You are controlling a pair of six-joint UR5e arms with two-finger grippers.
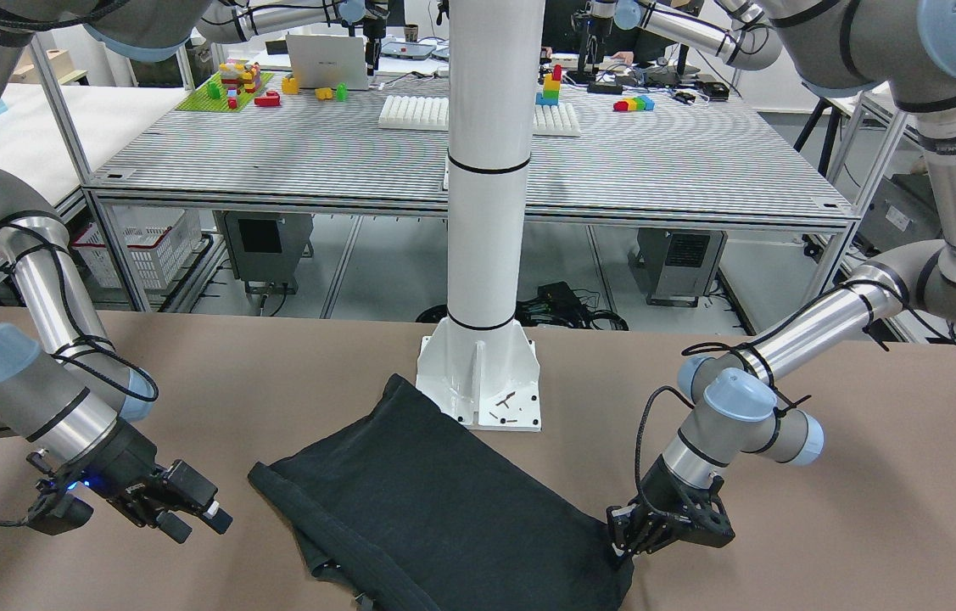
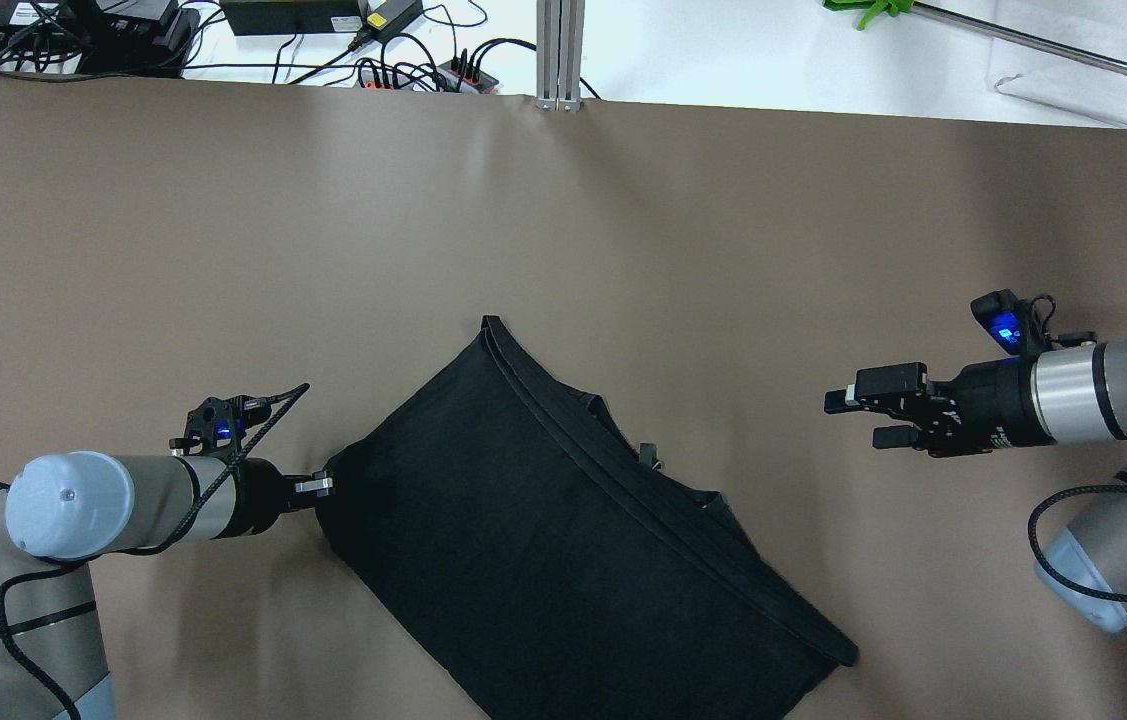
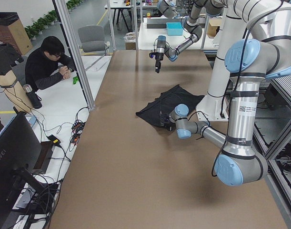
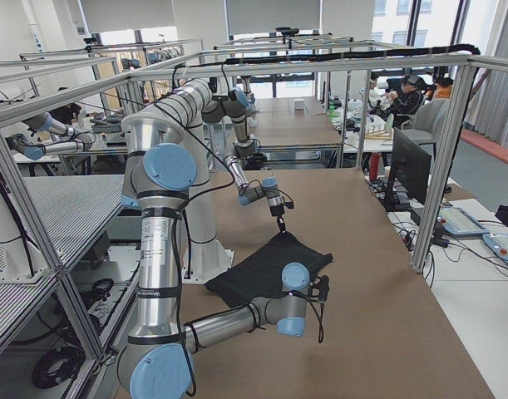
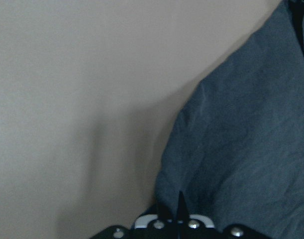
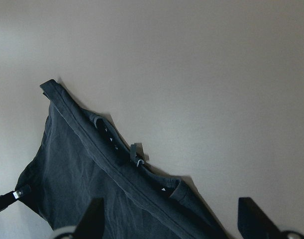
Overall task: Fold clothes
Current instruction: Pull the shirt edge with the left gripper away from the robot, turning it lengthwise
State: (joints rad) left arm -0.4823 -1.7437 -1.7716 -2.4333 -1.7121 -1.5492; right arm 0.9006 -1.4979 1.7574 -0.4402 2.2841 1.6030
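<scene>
Left gripper (image 2: 321, 487) jaws pinch clothes (image 2: 543, 560) corner (right gripper (image 2: 853, 418) jaws apart).

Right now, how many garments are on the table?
1. The black garment lies centre, near the robot, one corner pinched in the left gripper; the right gripper is open, clear of it. No second garment shows, though its doubled layers could hide something.

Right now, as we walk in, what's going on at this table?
A two-armed robot is folding a black garment that lies on the brown table, apparently already doubled over. The left gripper is shut on the garment's nearest corner, low at the tabletop. The right gripper is open, off to the other side and clear of the cloth.
</scene>
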